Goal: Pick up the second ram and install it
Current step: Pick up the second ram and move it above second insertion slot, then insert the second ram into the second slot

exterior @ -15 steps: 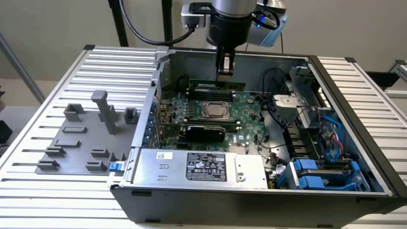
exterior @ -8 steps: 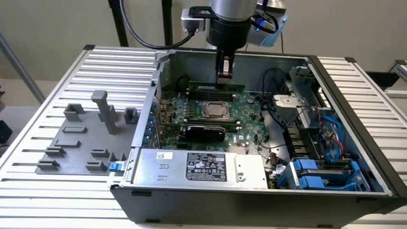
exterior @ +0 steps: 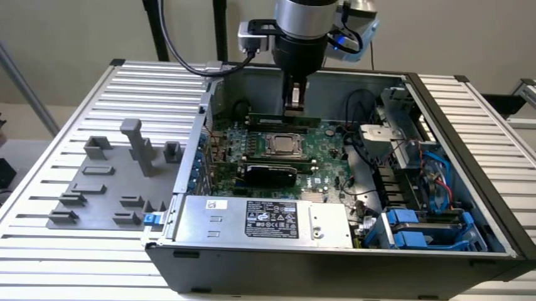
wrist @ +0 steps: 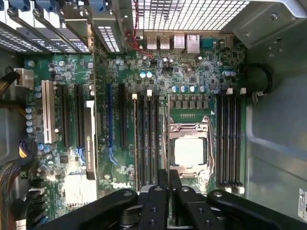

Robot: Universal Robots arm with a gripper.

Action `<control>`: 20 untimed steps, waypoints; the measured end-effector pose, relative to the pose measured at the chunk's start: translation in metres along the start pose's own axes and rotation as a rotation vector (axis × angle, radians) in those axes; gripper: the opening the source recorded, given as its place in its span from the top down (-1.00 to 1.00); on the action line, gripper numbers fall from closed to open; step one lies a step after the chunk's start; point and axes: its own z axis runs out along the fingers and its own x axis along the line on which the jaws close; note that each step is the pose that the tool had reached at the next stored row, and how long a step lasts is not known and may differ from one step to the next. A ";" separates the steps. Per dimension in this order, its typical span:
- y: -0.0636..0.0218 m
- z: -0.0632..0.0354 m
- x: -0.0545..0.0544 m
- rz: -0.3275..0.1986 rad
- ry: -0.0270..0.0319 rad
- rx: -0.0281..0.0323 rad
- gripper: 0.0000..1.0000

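Held above the motherboard [exterior: 322,139] inside the open computer case [exterior: 191,279], the second ram [exterior: 277,119] is clamped between the closed fingertips of the gripper [exterior: 293,110]. It lies toward the case's far edge in the exterior view, nearer the far left corner than the far right, beyond the CPU socket [exterior: 285,145]. For a good installation, it should probably stay square to its memory slot [wrist: 231,139], with the key notch matched and both end latches open; pressure ought to be even along its length, since a tilt could jam one end or strain the contacts. Clearance from the socket frame deserves care. The module is a long, slim, dark green strip in the exterior view; the wrist view shows it nearly edge-on, a thin pale line running lengthwise with the slots.
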 end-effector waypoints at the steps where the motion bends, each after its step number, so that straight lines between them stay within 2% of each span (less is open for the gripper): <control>1: 0.0001 0.0018 0.000 0.000 -0.0001 0.0018 1.00; 5: 0.0002 0.0090 0.001 -0.001 -0.0001 0.0114 1.00; 20: 0.0020 0.0361 0.003 -0.001 0.0027 0.0116 1.00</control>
